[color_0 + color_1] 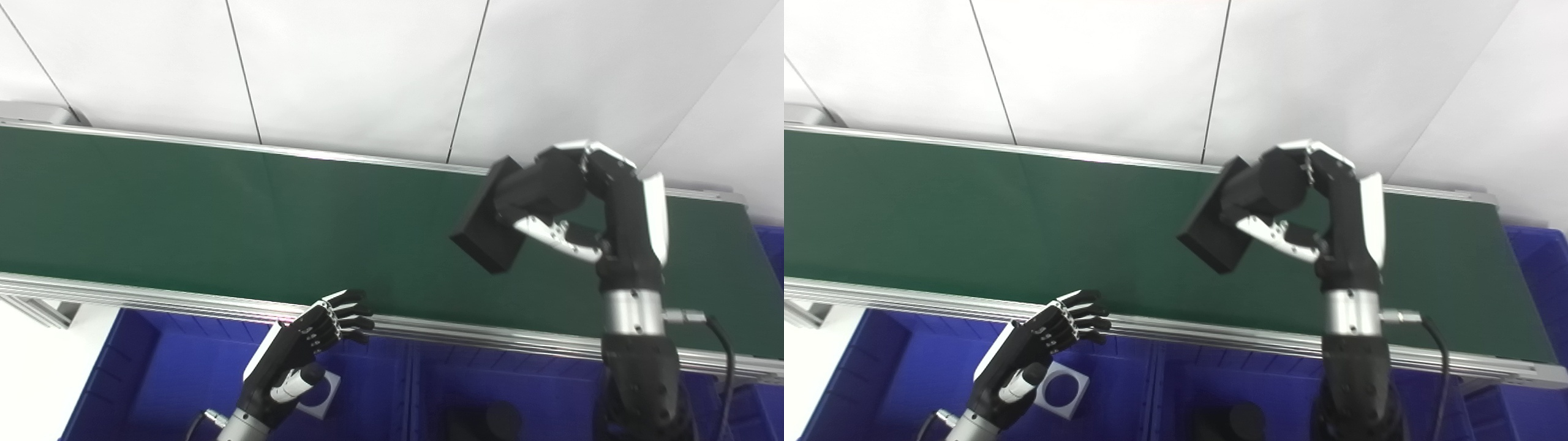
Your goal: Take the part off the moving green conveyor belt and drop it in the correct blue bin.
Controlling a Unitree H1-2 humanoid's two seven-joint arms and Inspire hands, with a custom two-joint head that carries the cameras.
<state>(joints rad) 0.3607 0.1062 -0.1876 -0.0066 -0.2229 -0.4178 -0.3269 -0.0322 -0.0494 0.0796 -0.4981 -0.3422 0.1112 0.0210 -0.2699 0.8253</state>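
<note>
Writing: you can read no brand or label anywhere.
Left hand [306, 343]: your fingers spread, grasping nothing, above a blue bin [153, 367] holding a pale square plate with a round hole [1062, 389].
Conveyor belt [245, 214]: dark green, aluminium-railed, before white wall panels [355, 67].
Part [490, 217]: black block, lifted above the belt.
Right hand [588, 202]: your fingers clasp the part.

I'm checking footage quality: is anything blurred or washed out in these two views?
Left eye view: the black part in the right hand looks slightly soft-edged; the wall is bright, nearly washed out. Right eye view: the same softness, and the left hand and green belt stay fairly crisp.
</note>
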